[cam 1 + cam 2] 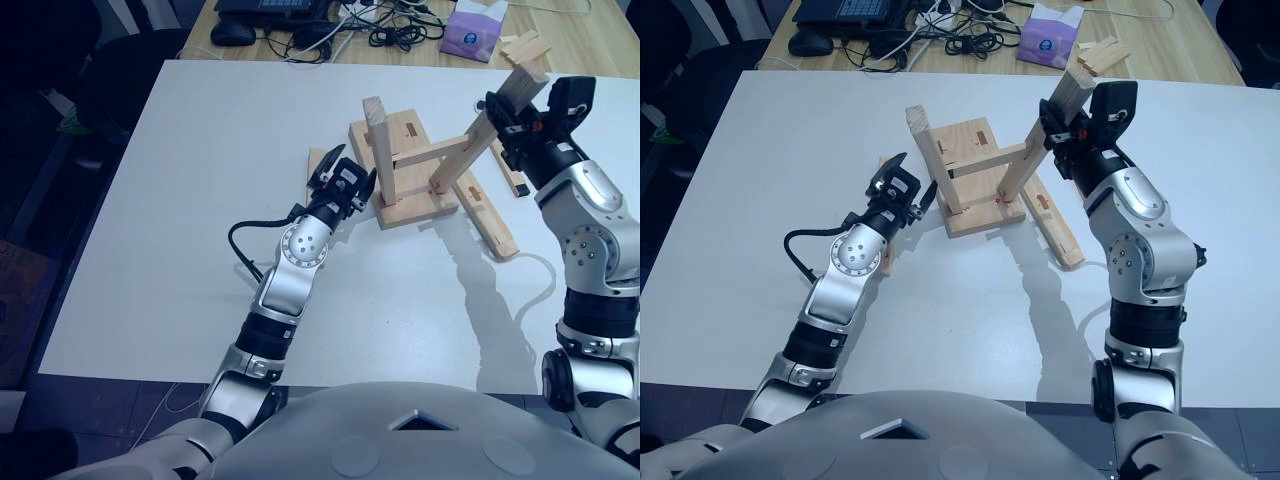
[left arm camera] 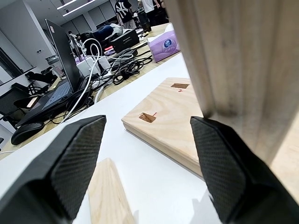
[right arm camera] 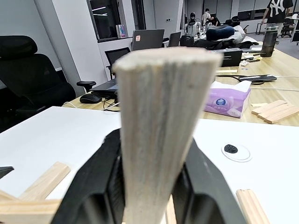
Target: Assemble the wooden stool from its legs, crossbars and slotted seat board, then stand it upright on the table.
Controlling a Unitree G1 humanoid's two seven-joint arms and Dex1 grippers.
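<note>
Item, left side: left gripper (image 1: 347, 176), fingers apart and holding nothing, low over the white table (image 1: 190, 220). A short loose wooden piece (image 2: 107, 191) lies on the table just under and beside its fingertips. Just to the right of this gripper is the upright leg (image 1: 380, 150), standing in the slotted seat board (image 1: 406, 128), which lies flat on the table and stretches away beyond the open fingers. Item, centre: crossbar (image 1: 430, 153), running from the upright leg across toward the right gripper's load. Item, right side: second leg (image 1: 463, 157), tilted, with its lower end at the near edge of the seat board and its upper part clamped between the fingers of the right gripper (image 1: 512, 120). Below and just beside that gripper, a loose slotted leg (image 1: 492, 222) lies flat on the table. Hazards, as judged: the held leg leans off vertical, so pressing it down at this angle could jam its end in the slot or lever the board up off the table. The board is unrestrained, since the left gripper grips nothing, and a sideways push could slide it or pull the crossbar out of the upright leg. The loose leg lies close enough to be knocked by the right arm.
</note>
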